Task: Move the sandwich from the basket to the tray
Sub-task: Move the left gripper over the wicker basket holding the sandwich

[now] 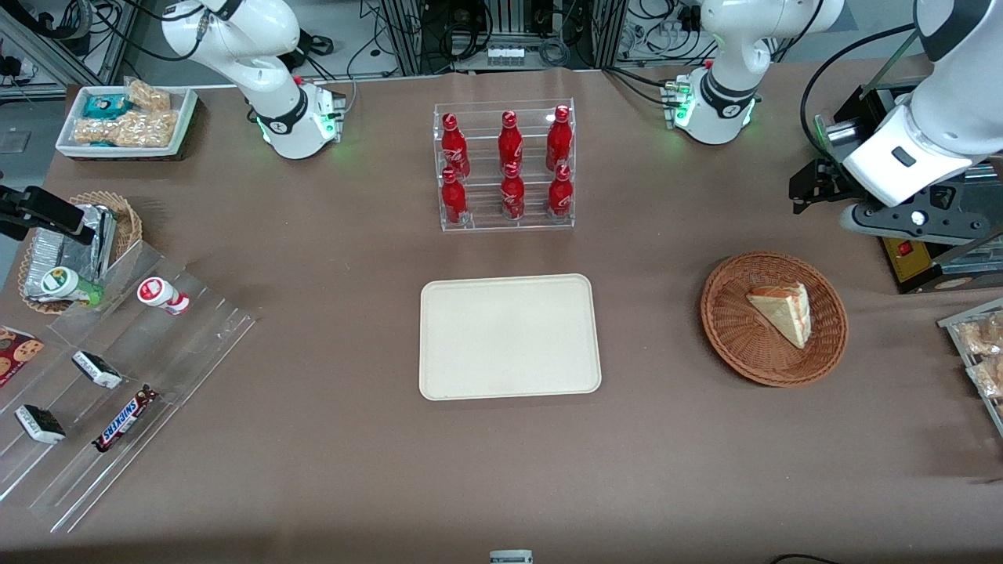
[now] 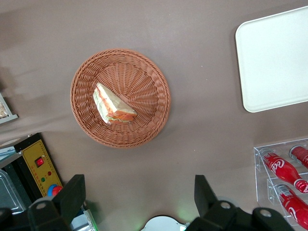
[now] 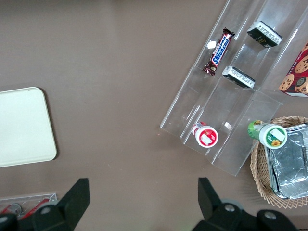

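While the brown-covered bench (image 1: 329, 470) spreads widest of everything, the flat cream-beige rectangular plastic tray (image 1: 510, 336) lies at its middle with nothing on it, nearer the front camera than the clear acrylic rack of red cola bottles (image 1: 505, 166). Toward the working arm's end from the tray, well apart from it, sits the large round shallow brown wicker basket (image 1: 774, 317). Above the bench, farther from the front camera than the basket and clear of its rim, hangs the left arm's end effector (image 2: 139, 197), its black fingers (image 2: 73, 195) spread wide and holding nothing. Inside the basket rests the triangular white-bread sandwich (image 2: 112, 105), its red-orange and green filling showing along the cut edge.
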